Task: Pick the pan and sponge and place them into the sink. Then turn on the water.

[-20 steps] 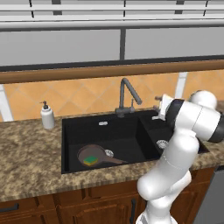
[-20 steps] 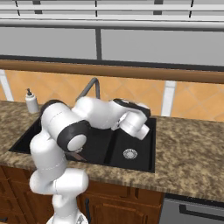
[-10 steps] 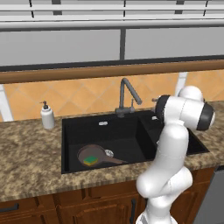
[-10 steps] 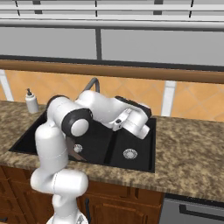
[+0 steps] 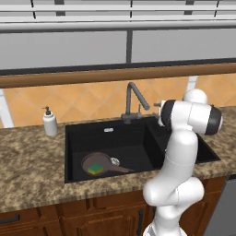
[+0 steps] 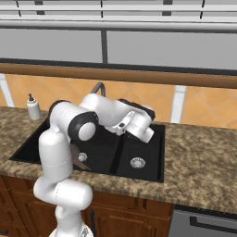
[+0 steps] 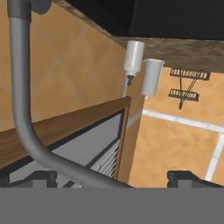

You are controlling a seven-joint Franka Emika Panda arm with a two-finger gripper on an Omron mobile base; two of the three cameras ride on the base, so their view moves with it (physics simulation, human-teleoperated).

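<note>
While the round dark brown frying pan (image 5: 98, 164) lies at the lower left of the left base view, on the bottom of the large basin of the black rectangular double-basin sink (image 5: 73, 138), the small green and yellow sponge (image 5: 96, 169) rests inside it. At the centre of that view stands the dark grey gooseneck faucet (image 5: 133, 97), and the white soap dispenser bottle (image 5: 50, 122) is on the speckled brown stone surface (image 5: 27, 161) at the left. At the bottom of the hand view the claw (image 7: 116, 177) is wide open and holds nothing, its fingertips (image 7: 40, 176) on either side of the faucet's grey tube.

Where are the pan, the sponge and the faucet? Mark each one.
pan (image 5: 87, 162): left base view, on its dark rim left of the sponge.
sponge (image 5: 96, 169): left base view, on its green face.
faucet (image 5: 133, 87): left base view, on the gooseneck's bend.
</note>
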